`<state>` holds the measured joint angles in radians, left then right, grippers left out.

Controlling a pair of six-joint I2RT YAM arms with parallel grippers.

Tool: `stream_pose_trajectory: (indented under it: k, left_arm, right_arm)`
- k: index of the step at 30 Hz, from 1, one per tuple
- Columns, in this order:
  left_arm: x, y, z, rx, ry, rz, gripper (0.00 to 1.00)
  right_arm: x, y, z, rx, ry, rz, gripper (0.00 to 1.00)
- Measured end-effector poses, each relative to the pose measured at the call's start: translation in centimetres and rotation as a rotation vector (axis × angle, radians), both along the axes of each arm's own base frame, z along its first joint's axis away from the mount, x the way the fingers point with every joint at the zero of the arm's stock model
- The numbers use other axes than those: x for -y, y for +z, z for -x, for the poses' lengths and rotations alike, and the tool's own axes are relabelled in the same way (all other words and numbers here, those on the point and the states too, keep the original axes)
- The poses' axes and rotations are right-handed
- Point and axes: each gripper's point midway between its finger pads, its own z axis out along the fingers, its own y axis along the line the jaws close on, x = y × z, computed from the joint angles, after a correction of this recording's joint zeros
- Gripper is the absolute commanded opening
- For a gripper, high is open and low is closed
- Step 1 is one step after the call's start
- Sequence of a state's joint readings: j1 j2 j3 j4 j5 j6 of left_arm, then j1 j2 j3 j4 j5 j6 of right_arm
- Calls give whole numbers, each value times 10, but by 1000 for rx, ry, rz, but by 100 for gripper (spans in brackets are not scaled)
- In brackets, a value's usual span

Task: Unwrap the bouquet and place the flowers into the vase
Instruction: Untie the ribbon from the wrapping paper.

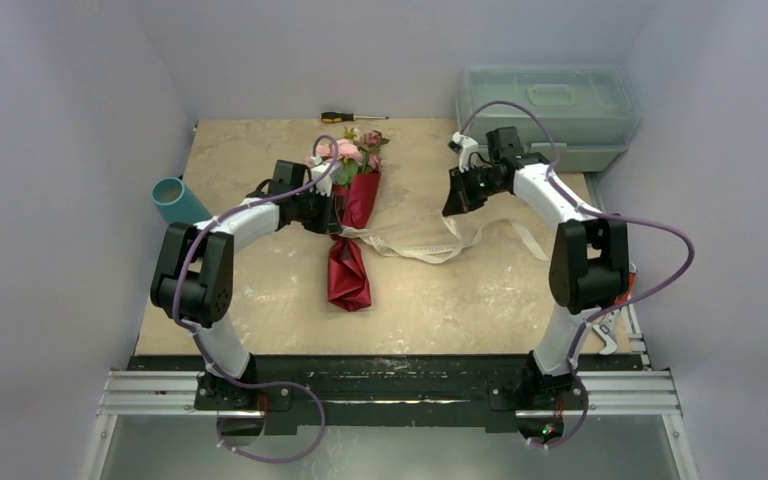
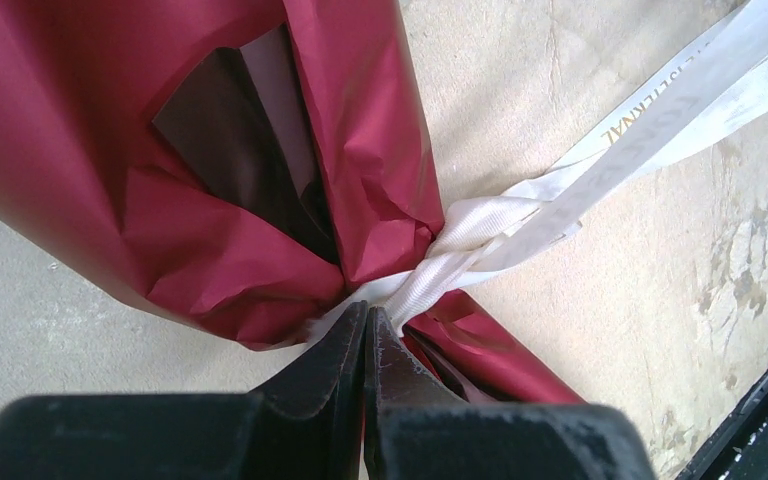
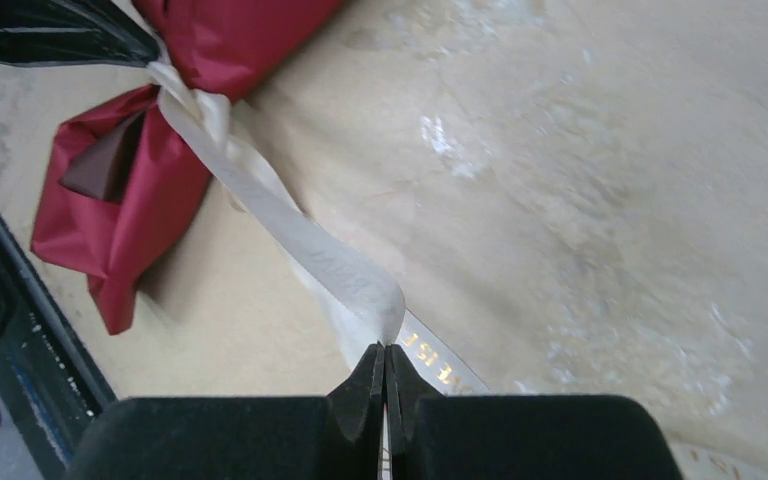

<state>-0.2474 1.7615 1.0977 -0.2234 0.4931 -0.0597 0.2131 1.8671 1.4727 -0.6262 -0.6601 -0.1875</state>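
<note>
Untying is the step in hand, and the task is judged to be at an early stage. From left to right: the vase (image 1: 175, 198) sits at the left edge of the table (image 1: 440, 300), holds no flowers, and is well apart from the bouquet (image 1: 348, 275). The left gripper (image 2: 368, 322) is fully closed, its tips set against the tied waist of the maroon paper; whether any ribbon is pinched between them cannot be told. The bouquet lies flat near the middle of the table. Its long axis runs from the far edge toward the arm bases: the flowers (image 1: 350, 150) point to the far edge, the paper tail to the near edge. The cream ribbon (image 1: 425, 250) is still knotted at the waist, with loose lengths trailing right. The right gripper (image 3: 385, 362) is closed on one ribbon length, to the right of the bouquet. Remaining: release the knot, open the paper, lift out the flowers, insert the stems into the vase.
</note>
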Motion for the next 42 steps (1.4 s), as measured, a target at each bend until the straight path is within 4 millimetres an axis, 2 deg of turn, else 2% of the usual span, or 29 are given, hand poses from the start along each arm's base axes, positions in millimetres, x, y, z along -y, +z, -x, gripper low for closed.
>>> stream_pose_trajectory:
  k: [4,8,10,15,16,19,22,27,31,33,37,40,42]
  left_arm:
    - [-1,0,0,-1,3,-1,0]
    - [-2,0,-1,-1,4,-2,0]
    - [-2,0,-1,1,3,-3,0]
    - [-4,-2,2,-3,7,-9,0]
    - [-4,-3,3,-4,7,-10,0]
    - [-3,0,3,2,4,-3,0]
    - [1,10,2,29,-8,17,0]
    - [18,37,1,117,-57,57,0]
    - [32,48,5,178,-129,65,32]
    - [31,48,8,199,-164,45,36]
    - [27,49,13,274,-271,-9,34]
    - [27,48,16,350,-387,-61,31]
    - [29,46,20,379,-462,-95,28]
  right_arm:
    - [31,-7,5,-20,-59,41,0]
    - [52,-8,-3,-22,-121,62,0]
    - [63,2,-16,7,-162,66,0]
    - [87,46,-59,159,-258,46,0]
    - [90,54,-63,187,-273,40,2]
    - [93,64,-66,210,-294,27,35]
    - [83,61,-61,187,-278,21,50]
    - [61,52,-49,152,-228,17,60]
    - [35,50,-37,136,-165,-2,57]
    - [17,51,-32,138,-122,-15,56]
    - [-33,44,-13,103,-12,-64,54]
    - [-64,24,1,36,56,-77,54]
    - [-78,6,10,-14,87,-72,54]
